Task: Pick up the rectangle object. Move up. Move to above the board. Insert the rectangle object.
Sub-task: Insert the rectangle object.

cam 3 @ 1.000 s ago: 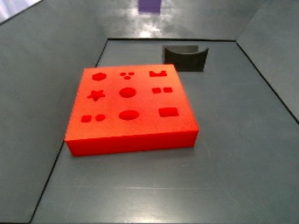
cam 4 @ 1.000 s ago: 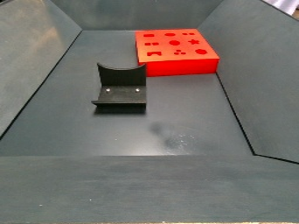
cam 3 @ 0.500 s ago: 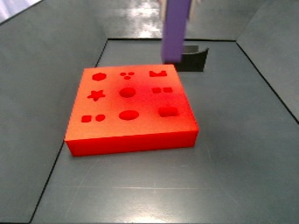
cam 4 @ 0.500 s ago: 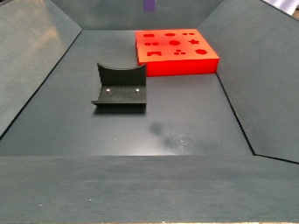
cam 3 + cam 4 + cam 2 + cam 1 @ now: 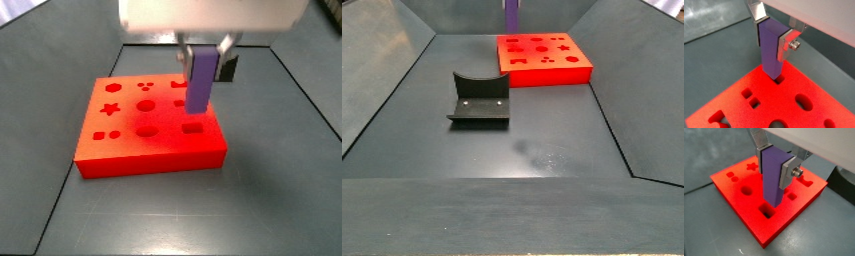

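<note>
The gripper hung over the board, its jaws pinching the upper end of the upright rectangle object, whose lower tip stood just above a rectangular cut-out toward the board's 5 o'clock corner in a side view. Insertion would best proceed by squaring the block to that slot, then descending straight and slowly. No brand, label or writing was legible.

Lab test rig: grey walled bin, fixture.
</note>
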Motion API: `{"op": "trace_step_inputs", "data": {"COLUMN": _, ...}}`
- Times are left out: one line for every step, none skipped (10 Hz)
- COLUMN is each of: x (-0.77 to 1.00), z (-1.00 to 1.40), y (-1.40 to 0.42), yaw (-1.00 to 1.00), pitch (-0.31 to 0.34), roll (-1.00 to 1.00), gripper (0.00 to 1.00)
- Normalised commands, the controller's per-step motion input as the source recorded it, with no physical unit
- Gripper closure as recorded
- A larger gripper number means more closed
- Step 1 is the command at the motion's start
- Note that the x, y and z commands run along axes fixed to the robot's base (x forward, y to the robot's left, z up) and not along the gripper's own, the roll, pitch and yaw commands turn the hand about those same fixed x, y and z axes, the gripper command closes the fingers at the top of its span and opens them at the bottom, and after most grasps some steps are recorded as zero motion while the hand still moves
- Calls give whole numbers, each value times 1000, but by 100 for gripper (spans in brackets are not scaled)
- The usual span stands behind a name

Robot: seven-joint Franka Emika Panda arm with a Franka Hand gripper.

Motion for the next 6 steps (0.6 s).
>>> {"op": "trace_step_inputs", "data": {"x": 0, "z": -509, "y": -54, "yaw": 0, "pitch": -144, "roll": 83, "gripper": 100}}
{"op": "trace_step_inputs", "data": {"x": 74, "z": -360, "y": -146, "yaw": 0, "pitch": -64, "roll": 51, "gripper": 100}}
{"op": "trace_step_inputs", "data": {"x": 0, "z": -131, "y": -154, "yaw": -23, "pitch": -23, "roll": 0, "gripper": 100}}
{"op": "trace_step_inputs", "data": {"x": 0, "z": 0, "y": -209, "yaw": -26, "pitch": 0, "roll": 17, "gripper": 100}}
{"op": "trace_step_inputs", "data": {"x": 0, "z": -89, "y": -171, "yaw": 0, "pitch": -13, "roll": 34, "gripper": 100}}
{"op": "trace_step_inputs", "data": {"x": 0, "z": -309, "y": -34, "yaw": 0, "pitch": -27, "roll": 71, "gripper": 100}}
